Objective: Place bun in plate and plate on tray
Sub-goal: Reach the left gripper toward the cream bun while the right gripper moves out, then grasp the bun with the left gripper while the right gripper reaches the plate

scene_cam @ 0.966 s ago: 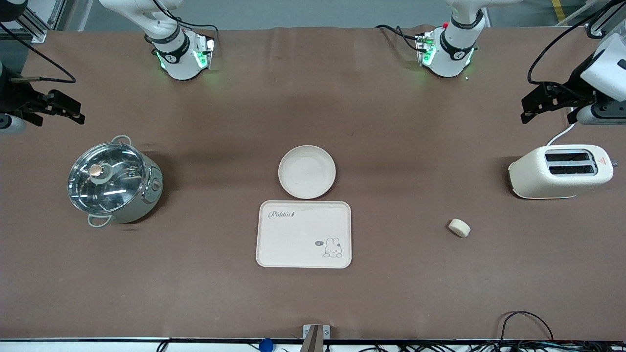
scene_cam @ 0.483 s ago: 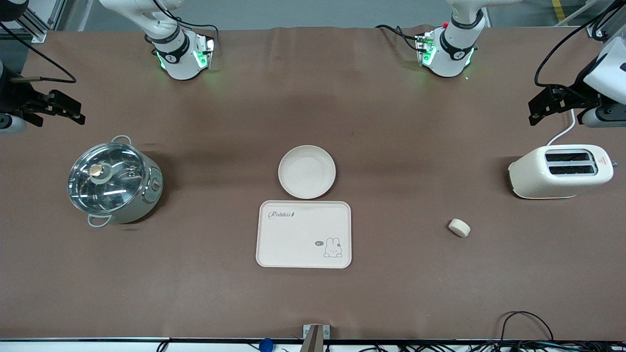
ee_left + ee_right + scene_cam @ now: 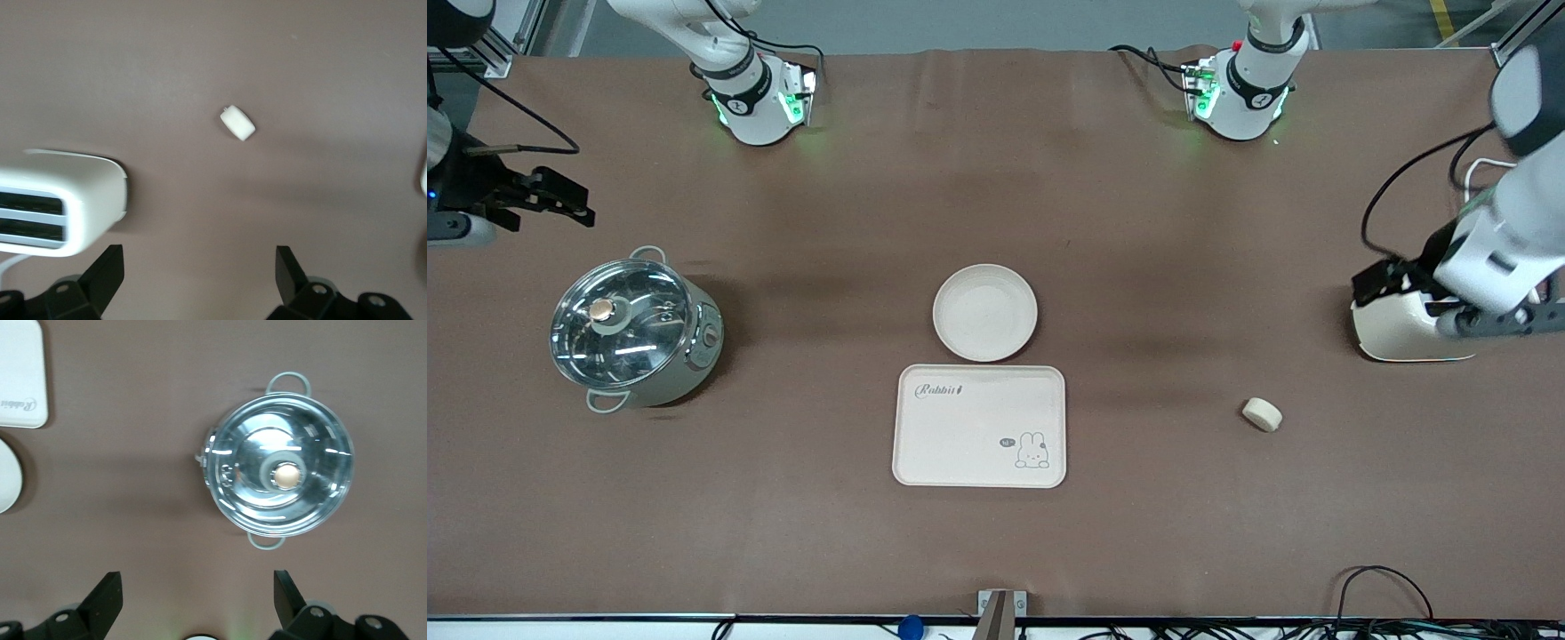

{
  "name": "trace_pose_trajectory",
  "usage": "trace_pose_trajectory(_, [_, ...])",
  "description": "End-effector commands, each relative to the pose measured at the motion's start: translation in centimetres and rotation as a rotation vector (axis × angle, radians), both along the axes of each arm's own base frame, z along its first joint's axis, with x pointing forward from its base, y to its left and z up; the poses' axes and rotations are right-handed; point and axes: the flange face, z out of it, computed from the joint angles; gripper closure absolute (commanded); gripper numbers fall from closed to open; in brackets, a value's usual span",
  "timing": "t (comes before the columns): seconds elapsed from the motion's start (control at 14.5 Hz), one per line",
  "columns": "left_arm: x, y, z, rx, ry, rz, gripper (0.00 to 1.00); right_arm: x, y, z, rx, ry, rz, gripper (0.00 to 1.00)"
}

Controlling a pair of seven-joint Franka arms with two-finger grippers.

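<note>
The bun (image 3: 1263, 414) lies alone on the brown table, nearer the front camera than the toaster; it also shows in the left wrist view (image 3: 237, 123). The empty plate (image 3: 984, 312) sits mid-table, touching or just short of the tray's (image 3: 979, 426) farther edge. The tray is empty. My left gripper (image 3: 1376, 284) is open and empty in the air beside the toaster, well apart from the bun; its jaws stand wide in the left wrist view (image 3: 198, 280). My right gripper (image 3: 569, 203) is open and empty above the table beside the pot (image 3: 197, 600).
A cream toaster (image 3: 1400, 331) stands at the left arm's end, partly hidden by that arm (image 3: 60, 210). A steel pot with a glass lid (image 3: 633, 331) stands at the right arm's end (image 3: 279, 472). Cables lie along the table's front edge.
My left arm has swung down from the table's edge and now hangs beside the toaster, hiding most of it from the front camera. My right gripper has shifted slightly toward the table's middle. Bun, plate and tray have not moved.
</note>
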Motion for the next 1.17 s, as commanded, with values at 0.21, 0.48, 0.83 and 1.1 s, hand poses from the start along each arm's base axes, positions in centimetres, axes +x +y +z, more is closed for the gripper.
trace_pose_trajectory(0.21, [5.4,-1.0,-13.8,-0.026,-0.013,0.372,0.0,0.4,6.1,-5.7,0.101,0.092,0.063,0.0])
trace_pose_trajectory(0.48, [7.0,-1.6,-20.1,-0.049,-0.045,0.508,0.0,-0.1,9.8,-12.7,0.223,0.111,-0.013,0.0])
trace_pose_trajectory(0.83, [7.8,-1.3,-26.1,-0.069,-0.059,0.585,0.0,-1.2,18.6,-22.1,0.313,0.124,-0.097,0.0])
trace_pose_trajectory(1.1, [7.3,-1.6,-29.0,-0.063,-0.034,0.584,0.0,-1.1,25.2,-29.9,0.348,0.095,-0.146,0.0])
